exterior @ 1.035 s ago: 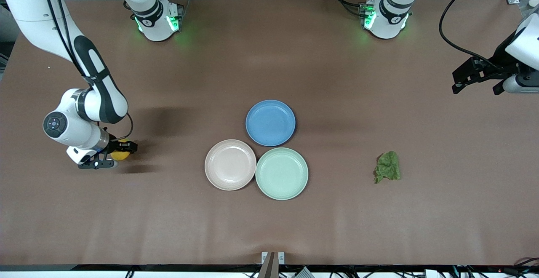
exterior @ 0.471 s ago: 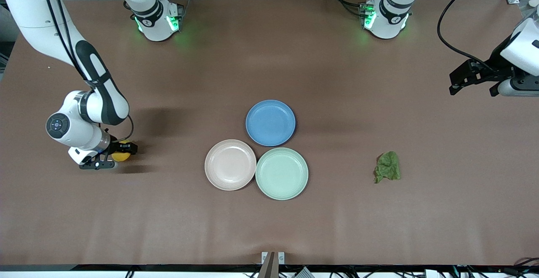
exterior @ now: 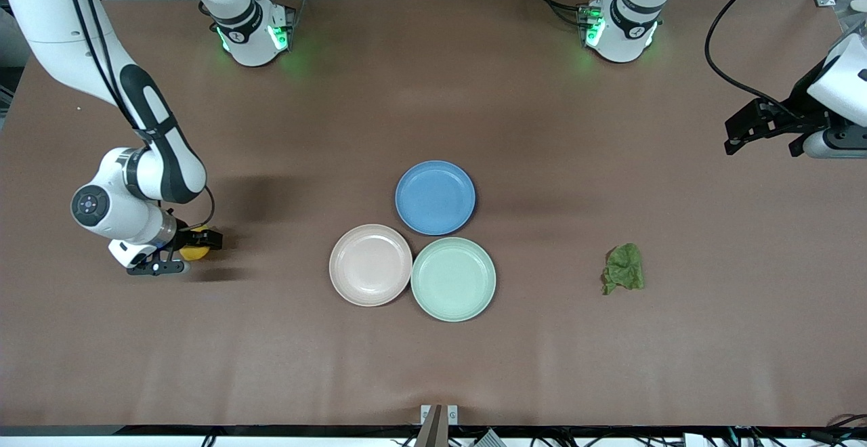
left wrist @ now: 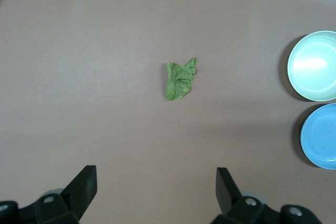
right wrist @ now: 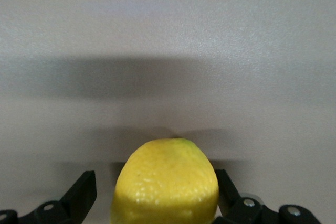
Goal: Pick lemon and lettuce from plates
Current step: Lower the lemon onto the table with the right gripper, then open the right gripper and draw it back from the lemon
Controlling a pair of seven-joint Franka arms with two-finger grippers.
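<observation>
- The table [exterior: 433,366], covered in brown, carries everything here.
- The right arm [exterior: 122,95] reaches down at its own end of the table; the left arm [exterior: 840,88] waits raised over its own end.
- The blue plate [exterior: 435,197] lies about midway between the two grippers, touching neither, farther from the front camera than the other two plates.
- The mint green plate [exterior: 453,279] and the pink-beige plate [exterior: 370,265] sit edge to edge, the pink one closer to the right gripper, the green one closer to the left gripper; both are bare.
- The left gripper [exterior: 735,137] hangs in the air with its fingers [left wrist: 84,187] spread wide and nothing between them.
- The right gripper [exterior: 179,252] is low at the tabletop, its fingers [right wrist: 84,190] parted, one on each side of the lemon.
- The lettuce [exterior: 624,268] lies flat on the table, well apart from the plates, off toward the left gripper yet not under it.
- The lemon [exterior: 194,250] rests on the table between the right gripper's spread fingers, with a small gap showing beside one of them in the right wrist view.
</observation>
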